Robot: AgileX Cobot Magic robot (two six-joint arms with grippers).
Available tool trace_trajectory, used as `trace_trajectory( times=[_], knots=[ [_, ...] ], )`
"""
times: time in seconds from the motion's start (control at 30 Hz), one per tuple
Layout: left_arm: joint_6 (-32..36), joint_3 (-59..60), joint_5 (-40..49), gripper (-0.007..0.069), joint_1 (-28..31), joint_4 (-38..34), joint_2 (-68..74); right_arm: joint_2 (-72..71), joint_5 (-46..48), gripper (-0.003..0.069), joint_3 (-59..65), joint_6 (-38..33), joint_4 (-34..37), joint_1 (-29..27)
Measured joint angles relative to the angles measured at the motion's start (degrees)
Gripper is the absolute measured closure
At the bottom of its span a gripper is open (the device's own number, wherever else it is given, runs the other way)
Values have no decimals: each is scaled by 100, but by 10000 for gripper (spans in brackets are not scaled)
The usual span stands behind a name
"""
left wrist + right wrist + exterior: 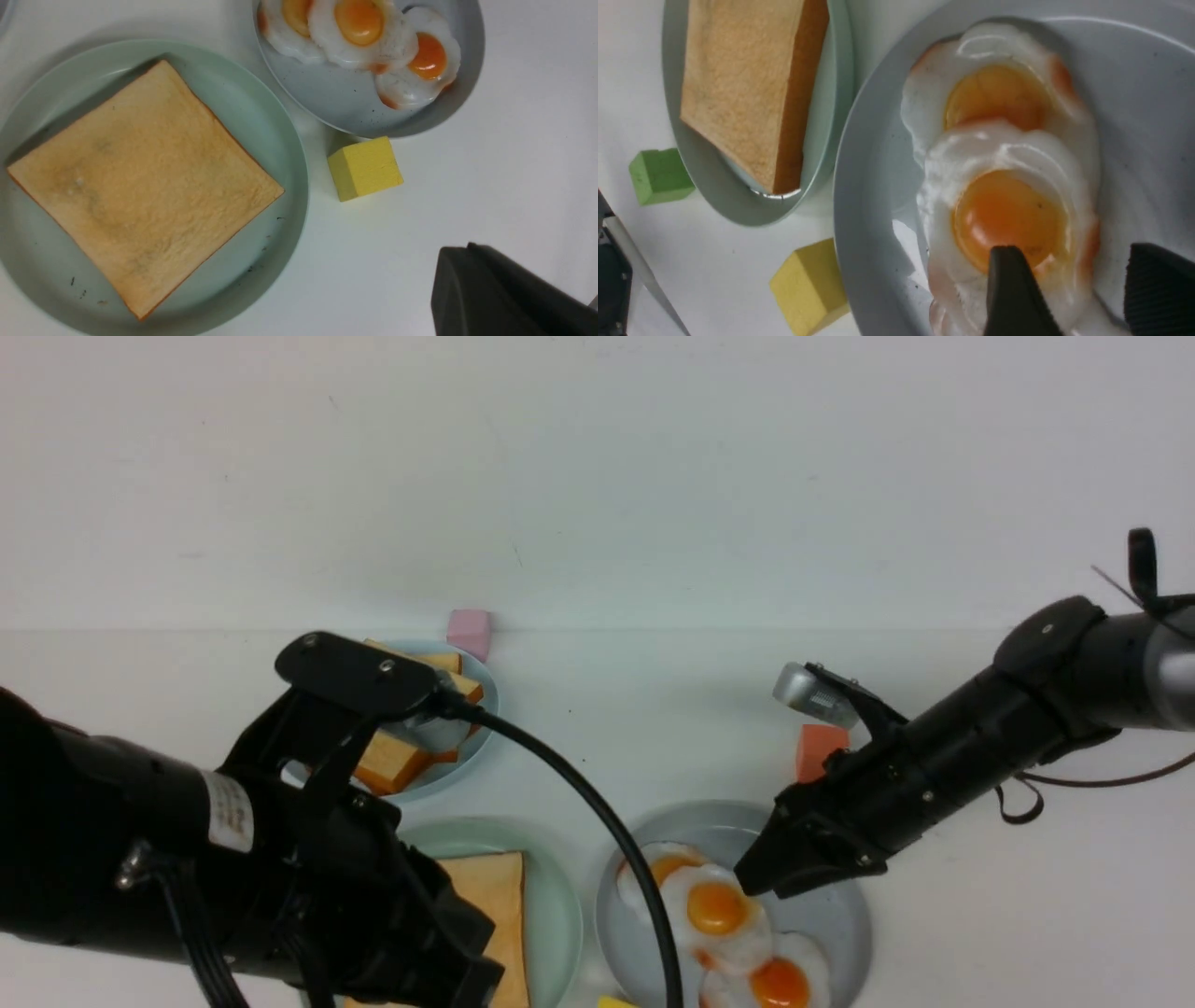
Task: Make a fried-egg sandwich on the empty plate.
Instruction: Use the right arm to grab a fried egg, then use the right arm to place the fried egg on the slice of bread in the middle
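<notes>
The pale mint-green plate [553, 905] holds one golden toast slice [493, 896] lying flat, with nothing on top; it also shows in the left wrist view [140, 186]. Three toy fried eggs overlap on the grey-blue plate [845, 919]. My right gripper [754, 885] is open and low over the top egg [1008, 214]. One finger [1008, 289] is over the yolk's edge and the other is beyond the egg's rim. My left gripper [469, 247] looks shut and empty. It hovers over the table beside the mint plate.
A smaller light-blue plate [481, 733] with several toast slices stands at the back left. Small blocks lie around: pink [469, 633], orange [820, 751], yellow [365, 168] between the two front plates, and green [658, 175] by the mint plate.
</notes>
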Motion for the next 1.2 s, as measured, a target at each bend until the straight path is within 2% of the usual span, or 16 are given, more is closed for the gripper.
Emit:
trace_trajectory(
  times=[0.23, 0.33, 0.47, 0.5, 0.6, 0.73, 0.8, 0.93, 0.97, 1.0, 1.1, 1.17, 1.2],
  knots=[
    [-4, 0, 0, 638, 0, 76, 0, 341, 20, 309, -29, -339, 378, -5],
    [-13, 0, 0, 638, 0, 109, 0, 380, 27, 336, -44, -407, 483, -5],
    [-14, 0, 0, 638, 0, 128, 0, 413, 21, 482, -44, -452, 488, -10],
    [-14, 0, 0, 638, 0, 128, 0, 413, 21, 489, -44, -452, 483, -10],
    [-19, 0, 0, 638, 0, 151, 0, 413, 17, 590, -44, -452, 483, -10],
    [-157, 2, 156, 638, 0, 373, -94, 272, 17, 590, -60, -389, 348, -10],
    [-403, 7, 320, 638, 0, 616, -264, 132, 17, 590, -108, -288, 215, -10],
    [-1658, 7, 890, 637, 0, 1669, -1095, -481, 37, 590, -522, 154, -249, 163],
    [-1789, 7, 947, 637, 0, 1700, -1135, -505, 37, 590, -580, 174, -263, 205],
    [-2290, 7, 1170, 636, 0, 2125, -1432, -658, 66, 590, -833, 354, -352, 396],
    [-2913, 7, 1542, 636, 0, 2616, -1838, -730, 26, 590, -1296, 566, -381, 995],
    [-3121, 7, 1753, 634, 0, 2736, -2050, -646, -116, 590, -1569, 649, -377, 1474],
    [-3134, 7, 1791, 634, 0, 2743, -2086, -634, -131, 590, -1595, 657, -379, 1521]
  ],
)
